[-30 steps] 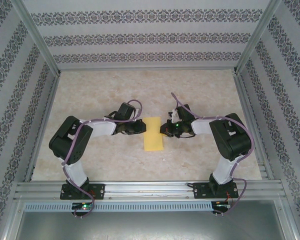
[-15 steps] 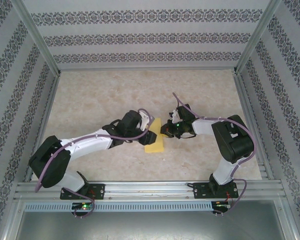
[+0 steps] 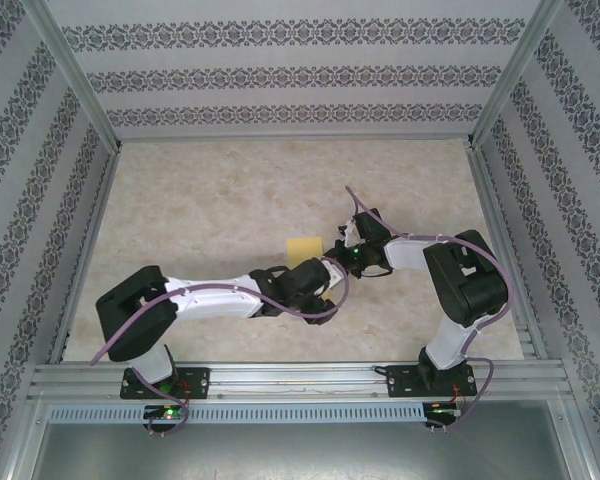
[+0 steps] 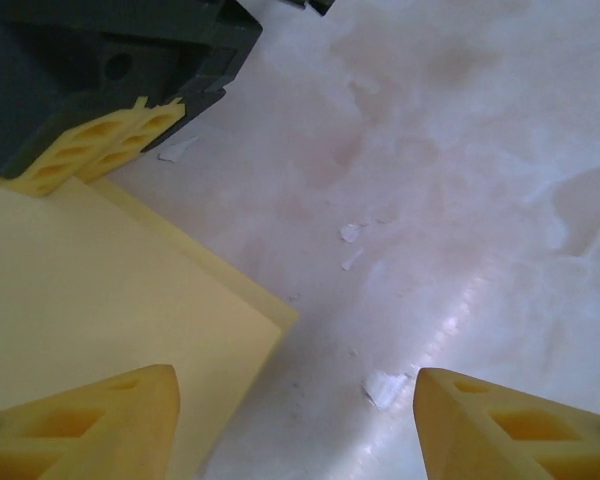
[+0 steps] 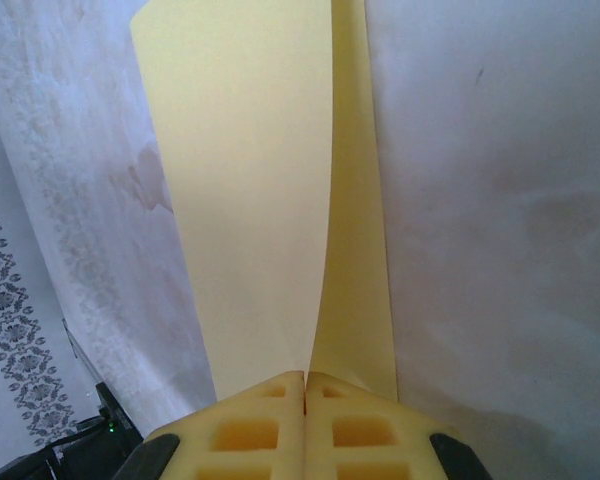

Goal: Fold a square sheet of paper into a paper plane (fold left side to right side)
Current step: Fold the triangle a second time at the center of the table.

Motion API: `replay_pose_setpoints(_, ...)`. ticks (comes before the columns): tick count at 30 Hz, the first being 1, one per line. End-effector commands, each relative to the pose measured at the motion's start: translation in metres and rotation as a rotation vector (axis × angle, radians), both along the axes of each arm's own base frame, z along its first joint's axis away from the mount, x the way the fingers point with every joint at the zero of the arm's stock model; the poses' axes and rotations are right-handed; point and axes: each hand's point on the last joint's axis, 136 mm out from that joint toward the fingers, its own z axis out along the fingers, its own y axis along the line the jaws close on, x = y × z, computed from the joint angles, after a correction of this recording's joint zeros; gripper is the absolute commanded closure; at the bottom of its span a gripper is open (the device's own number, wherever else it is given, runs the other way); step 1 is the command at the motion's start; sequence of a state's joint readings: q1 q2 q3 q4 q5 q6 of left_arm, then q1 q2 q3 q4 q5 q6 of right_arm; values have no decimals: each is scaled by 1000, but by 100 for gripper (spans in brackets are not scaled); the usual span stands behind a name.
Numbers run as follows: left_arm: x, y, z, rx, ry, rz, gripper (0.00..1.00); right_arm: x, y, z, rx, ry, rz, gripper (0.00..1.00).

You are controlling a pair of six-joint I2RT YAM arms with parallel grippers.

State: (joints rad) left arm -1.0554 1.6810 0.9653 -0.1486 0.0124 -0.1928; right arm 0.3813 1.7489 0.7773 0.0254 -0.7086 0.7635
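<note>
Inside the right claw (image 5: 305,380) sits the folded paper (image 5: 250,200).

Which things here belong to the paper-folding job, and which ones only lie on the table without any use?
For the job:
- the square sheet of paper, lying in two layers
- the right gripper, shut on the sheet's edge
- the left gripper, open near a corner of the sheet

Just lying about:
- small white scraps on the table

The square sheet of paper (image 3: 304,247) is lying in the middle of the desk (image 3: 200,200), the right jaws sitting on its right edge and the left jaws straddling its near right corner
</note>
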Motion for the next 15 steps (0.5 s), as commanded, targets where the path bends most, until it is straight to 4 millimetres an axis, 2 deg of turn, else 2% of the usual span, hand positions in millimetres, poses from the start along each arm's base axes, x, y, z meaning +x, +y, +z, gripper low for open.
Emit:
replay_pose_setpoints(1, 12, 7, -6, 124, -90, 16, 34, 7, 0, 14, 21, -14, -11, 100)
replay_pose_setpoints(6, 21, 8, -11, 175, -119, 43, 37, 6, -1, 12, 16, -11, -13, 100)
replay_pose_setpoints(9, 24, 7, -13, 178, -122, 49, 46, 6, -1, 12, 16, -9, -14, 100)
replay_pose_setpoints(15, 22, 2, -6, 137, -124, 41, 69, 7, -1, 11, 12, -9, -14, 100)
